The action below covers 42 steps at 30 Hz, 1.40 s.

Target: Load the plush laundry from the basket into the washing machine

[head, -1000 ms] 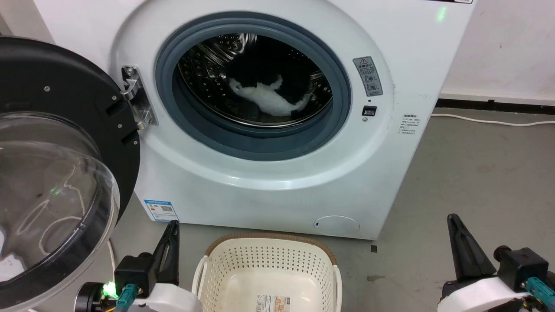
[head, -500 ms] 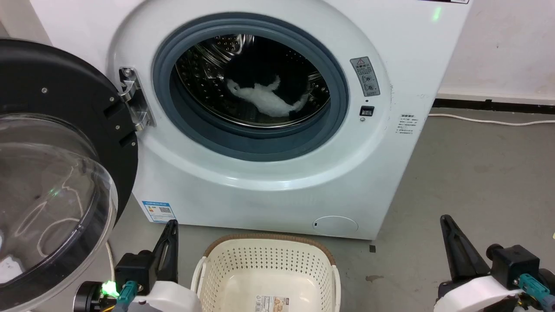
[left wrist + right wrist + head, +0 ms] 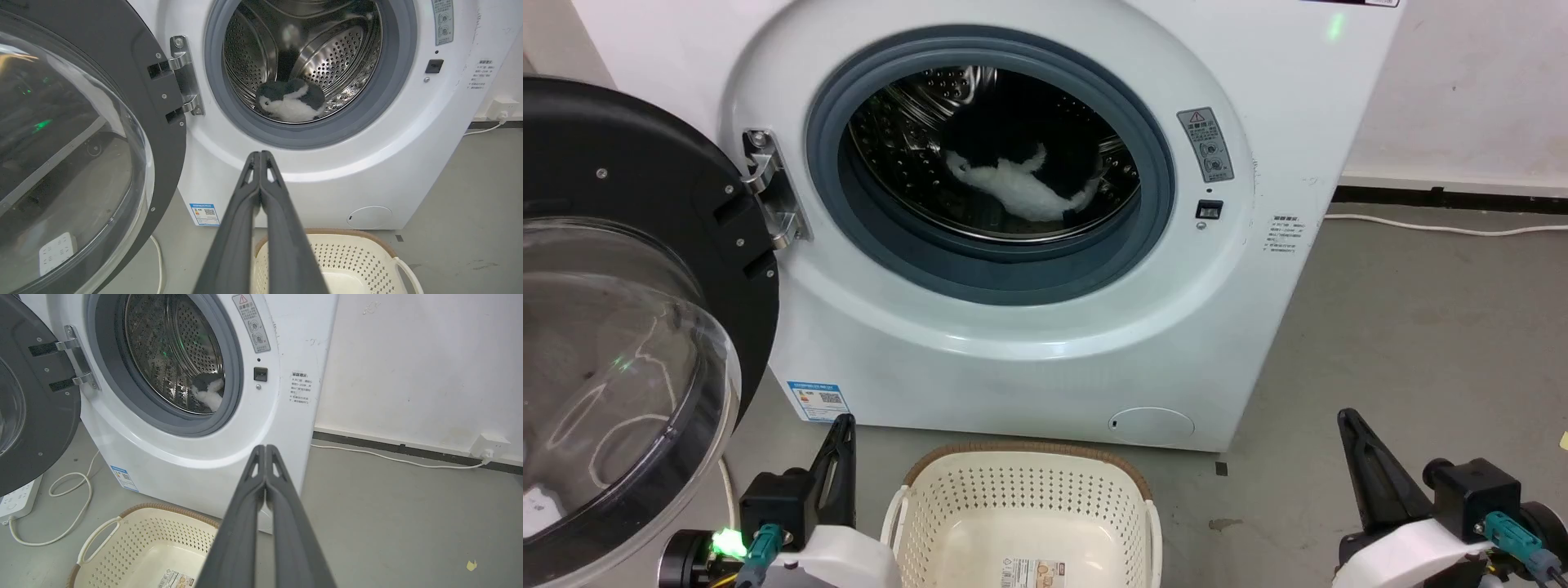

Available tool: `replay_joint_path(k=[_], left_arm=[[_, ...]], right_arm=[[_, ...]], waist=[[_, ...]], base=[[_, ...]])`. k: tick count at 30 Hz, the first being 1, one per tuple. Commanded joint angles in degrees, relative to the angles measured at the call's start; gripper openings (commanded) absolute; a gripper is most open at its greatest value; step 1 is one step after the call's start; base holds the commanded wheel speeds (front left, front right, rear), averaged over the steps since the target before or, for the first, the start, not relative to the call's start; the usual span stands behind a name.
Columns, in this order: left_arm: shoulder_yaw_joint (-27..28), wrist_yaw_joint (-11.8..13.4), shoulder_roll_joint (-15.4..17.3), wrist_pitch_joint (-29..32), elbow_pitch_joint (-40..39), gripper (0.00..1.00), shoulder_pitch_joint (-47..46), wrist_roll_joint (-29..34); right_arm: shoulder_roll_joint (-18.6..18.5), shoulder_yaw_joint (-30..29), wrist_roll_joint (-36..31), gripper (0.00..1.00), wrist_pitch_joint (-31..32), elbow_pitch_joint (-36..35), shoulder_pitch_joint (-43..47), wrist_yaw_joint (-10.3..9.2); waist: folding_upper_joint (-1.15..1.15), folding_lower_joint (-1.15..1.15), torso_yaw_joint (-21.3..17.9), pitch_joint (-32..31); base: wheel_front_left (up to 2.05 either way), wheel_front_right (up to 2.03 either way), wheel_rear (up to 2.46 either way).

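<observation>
The plush laundry (image 3: 1021,184) lies in the steel drum (image 3: 327,61) of the washing machine (image 3: 1013,359), and it looks light, soft and squashy, best pinched by a thick fold of its body rather than the thin white tuft (image 3: 1038,154). The basket (image 3: 1029,448) on the floor (image 3: 1421,327) holds just its label sticker (image 3: 1033,572), while the left gripper (image 3: 844,420) and right gripper (image 3: 1347,416) flank it, both closed on nothing.

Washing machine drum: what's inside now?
The plush laundry lies on the bottom of the drum, black with white patches. Its underside and the drum floor beneath it are covered.
</observation>
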Motion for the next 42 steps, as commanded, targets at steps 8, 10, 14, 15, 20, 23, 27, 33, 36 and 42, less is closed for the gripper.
replay_joint_path(k=[8,10,14,15,20,23,27,33,36,42], left_arm=[[0.4,0.3,-0.1,1.1,-0.7,0.0,-0.9,1.1],[0.5,0.3,-0.2,1.2,-0.8,0.0,-0.9,1.2],[0.6,0.4,-0.2,1.7,-0.9,0.0,-0.9,1.4],[0.6,0.4,-0.2,1.8,-1.0,0.0,-1.0,1.5],[0.8,0.5,-0.3,2.4,-1.2,0.0,-1.0,1.8],[0.9,0.6,-0.3,2.8,-1.3,0.0,-1.0,2.0],[1.0,0.6,-0.4,3.2,-1.5,0.0,-1.1,2.3],[1.1,0.7,-0.4,3.5,-1.6,0.0,-1.1,2.4],[1.1,0.7,-0.4,3.5,-1.6,0.0,-1.1,2.4],[1.1,0.7,-0.4,3.5,-1.6,0.0,-1.1,2.4]], right_arm=[[0.0,0.5,-1.0,0.0,1.2,-0.5,-1.1,-0.03],[0.0,0.6,-1.1,0.0,1.3,-0.5,-1.2,-0.03],[0.0,0.8,-1.4,0.0,1.7,-0.6,-1.2,-0.04],[0.0,0.9,-1.5,0.0,1.9,-0.6,-1.2,-0.04],[0.0,1.1,-1.8,0.0,2.5,-0.7,-1.3,-0.04],[0.0,1.3,-2.0,0.0,2.8,-0.7,-1.4,-0.04],[0.0,1.5,-2.3,0.0,3.3,-0.8,-1.4,-0.04],[0.0,1.6,-2.5,0.0,3.6,-0.8,-1.5,-0.04],[0.0,1.6,-2.5,0.0,3.6,-0.8,-1.5,-0.04],[0.0,1.6,-2.5,0.0,3.6,-0.8,-1.5,-0.04]], waist=[[0.0,0.0,-0.2,-0.1],[0.0,0.0,-0.3,-0.1],[0.0,0.0,-0.4,-0.1],[0.0,0.0,-0.4,-0.1],[0.0,0.0,-0.5,-0.2],[0.0,0.0,-0.6,-0.2],[0.0,0.0,-0.7,-0.2],[0.0,0.0,-0.8,-0.2],[0.0,0.0,-0.8,-0.2],[0.0,0.0,-0.8,-0.2]], base=[[0.0,0.0,0.0],[0.0,0.0,0.0],[0.0,0.0,0.0],[0.0,0.0,0.0],[0.0,0.0,0.0],[0.0,0.0,0.0],[0.0,0.0,0.0],[0.0,0.0,0.0],[0.0,0.0,0.0],[0.0,0.0,0.0]])
